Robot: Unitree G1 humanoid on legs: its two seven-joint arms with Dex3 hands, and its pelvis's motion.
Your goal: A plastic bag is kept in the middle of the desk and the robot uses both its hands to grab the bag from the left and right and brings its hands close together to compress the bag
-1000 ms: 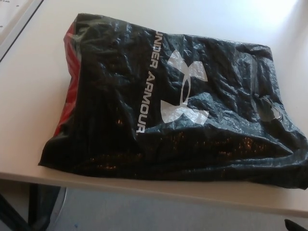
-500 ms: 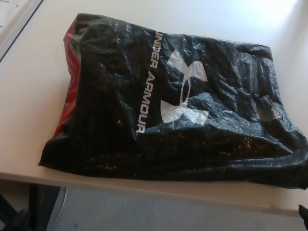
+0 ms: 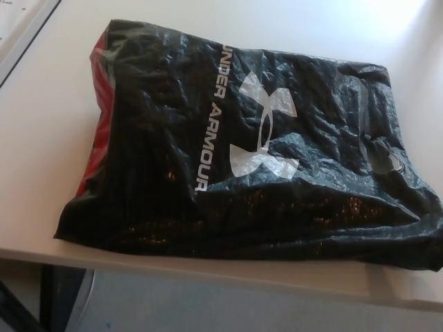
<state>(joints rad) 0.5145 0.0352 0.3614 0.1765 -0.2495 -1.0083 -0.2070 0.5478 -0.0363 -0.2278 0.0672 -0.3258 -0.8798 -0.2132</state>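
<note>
Head view shows a pale desk (image 3: 41, 138) filling most of the frame, its near edge running along the bottom. Across the middle lies a crinkled black plastic bag (image 3: 166, 159), flat, with a red edge (image 3: 97, 117) at the left and a white logo (image 3: 266, 128) with lettering at centre. Neither robot hand appears, so their state cannot be told.

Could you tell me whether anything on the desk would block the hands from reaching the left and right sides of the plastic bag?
Nothing visible does. The plastic bag lies alone on the desk, with bare surface on both sides. Neither hand is in view.
</note>
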